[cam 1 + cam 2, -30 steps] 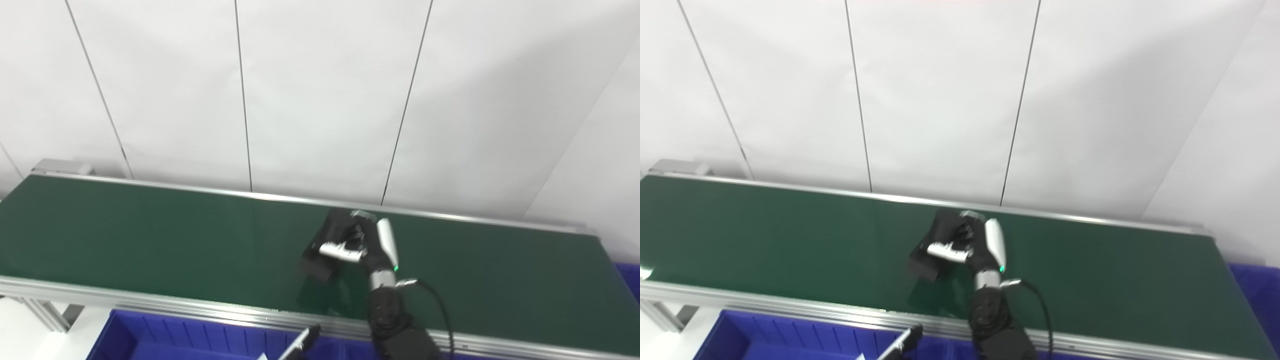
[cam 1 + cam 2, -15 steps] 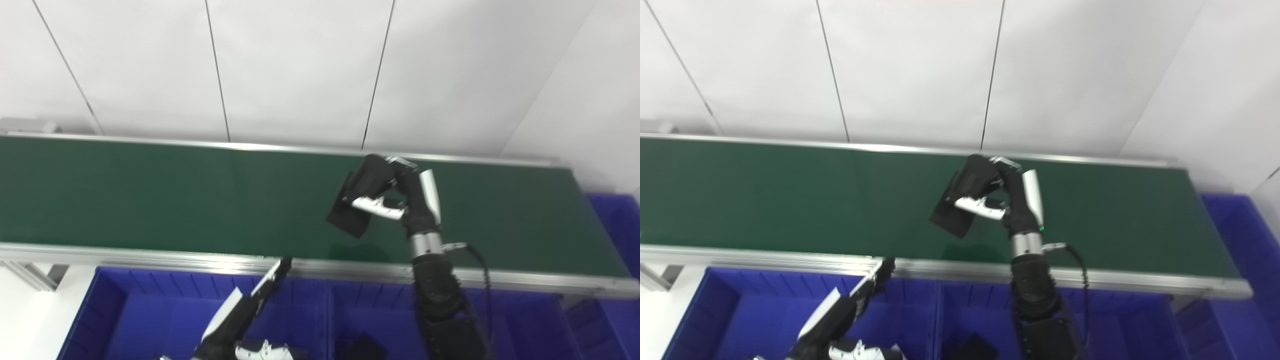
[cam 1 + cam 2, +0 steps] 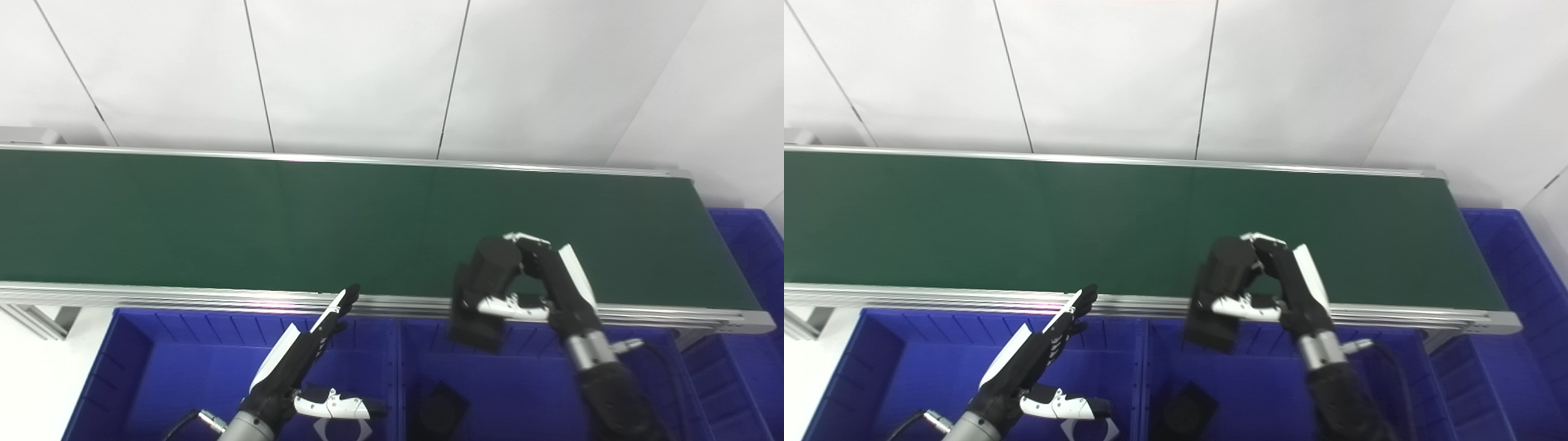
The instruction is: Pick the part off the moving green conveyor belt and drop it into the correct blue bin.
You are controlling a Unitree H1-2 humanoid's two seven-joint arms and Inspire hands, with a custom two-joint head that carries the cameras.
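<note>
Gripping the black part (image 3: 482,294), the right robot hand (image 3: 539,288) hangs over the middle blue bin (image 3: 527,392)

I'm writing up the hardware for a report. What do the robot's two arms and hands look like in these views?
Both hands are black with white shell panels. The right hand has a white back plate and a white thumb cover, a silver metal wrist ring, a black forearm and a thin black cable looping beside the wrist. The left hand has a white back panel, a white thumb, a grey metal wrist and a cable at its base.
</note>
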